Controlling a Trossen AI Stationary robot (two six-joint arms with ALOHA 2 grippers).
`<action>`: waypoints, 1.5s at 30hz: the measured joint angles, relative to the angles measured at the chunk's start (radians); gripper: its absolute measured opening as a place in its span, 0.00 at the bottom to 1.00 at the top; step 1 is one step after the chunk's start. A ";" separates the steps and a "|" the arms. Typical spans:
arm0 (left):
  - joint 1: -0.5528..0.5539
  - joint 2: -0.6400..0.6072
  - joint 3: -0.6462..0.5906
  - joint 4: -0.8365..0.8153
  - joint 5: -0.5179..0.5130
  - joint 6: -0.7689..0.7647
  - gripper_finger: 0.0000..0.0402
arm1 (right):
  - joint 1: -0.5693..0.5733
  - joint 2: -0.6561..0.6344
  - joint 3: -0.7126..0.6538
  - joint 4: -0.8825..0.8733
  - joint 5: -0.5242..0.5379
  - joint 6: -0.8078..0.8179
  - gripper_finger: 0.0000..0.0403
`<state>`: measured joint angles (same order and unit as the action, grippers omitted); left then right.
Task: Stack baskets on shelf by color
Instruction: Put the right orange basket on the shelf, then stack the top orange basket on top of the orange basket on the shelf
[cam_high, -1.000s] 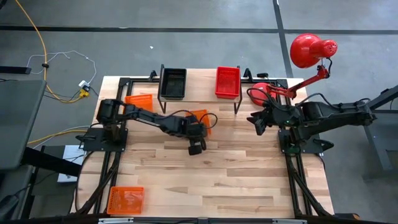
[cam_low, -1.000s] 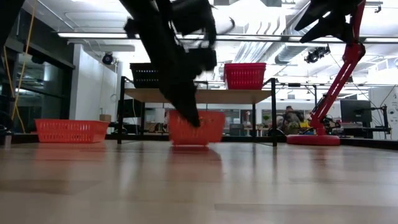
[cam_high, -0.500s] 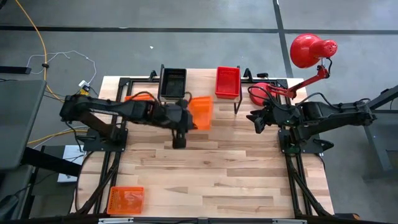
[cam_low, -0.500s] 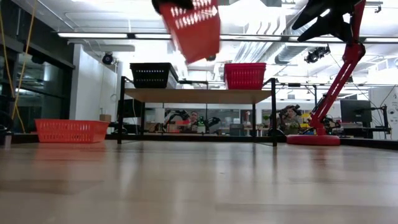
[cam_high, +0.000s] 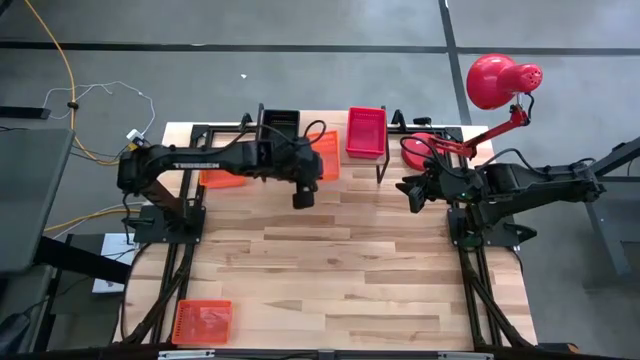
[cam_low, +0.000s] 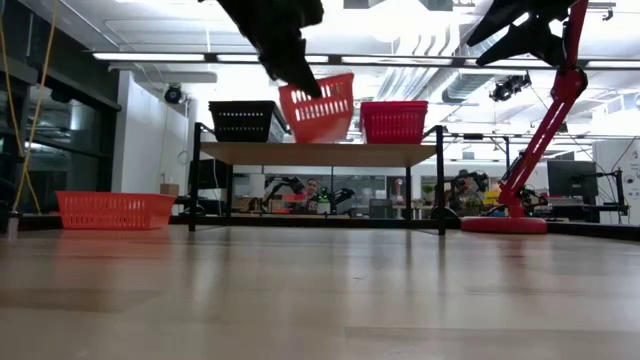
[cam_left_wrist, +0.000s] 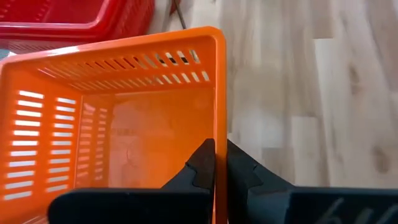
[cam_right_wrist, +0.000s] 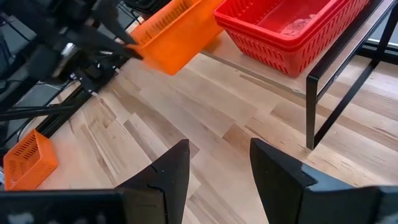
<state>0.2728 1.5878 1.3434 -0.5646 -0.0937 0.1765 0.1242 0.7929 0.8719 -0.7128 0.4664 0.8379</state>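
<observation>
My left gripper (cam_left_wrist: 216, 163) is shut on an orange basket (cam_high: 323, 155) and holds it in the air at the shelf's (cam_low: 400, 153) near edge, in the gap between two baskets that stand on the shelf. These are a black basket (cam_low: 247, 120) and a red basket (cam_low: 394, 122). A second orange basket (cam_low: 113, 210) rests on the table left of the shelf. A third orange basket (cam_high: 203, 322) lies at the near left corner. My right gripper (cam_right_wrist: 217, 177) waits open at the table's right side, with nothing between its fingers. My left gripper pinches one side wall of the orange basket at its rim (cam_left_wrist: 219, 134), with one finger inside the basket and one outside. The fingers come slanting down from the table's left side and lie along that wall. The basket is tilted, its open top up, clear of the table.
A red desk lamp (cam_high: 495, 80) stands on its base at the far right, beside my right arm. The shelf's thin black legs (cam_right_wrist: 323, 93) stand on the table. The wooden table (cam_high: 350, 270) is bare through its middle and near right.
My left gripper has risen from the table with the orange basket and carried it toward the far edge, to the shelf. The basket stood on the table a second ago, then swung high above the shelf. It now hangs lower, tilted, between the black and red baskets.
</observation>
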 joint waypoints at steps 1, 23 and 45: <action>0.005 0.005 0.000 0.004 0.000 0.015 0.00 | 0.000 0.000 0.000 0.000 0.001 0.000 0.39; 0.060 0.086 0.000 0.087 -0.194 0.359 0.02 | 0.000 0.000 0.000 0.046 0.019 0.000 0.39; 0.073 0.083 0.021 0.098 -0.269 0.327 0.35 | 0.000 0.000 0.000 0.047 0.018 0.003 0.39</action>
<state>0.3458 1.6711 1.3647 -0.4665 -0.3631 0.5035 0.1242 0.7929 0.8719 -0.6659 0.4847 0.8410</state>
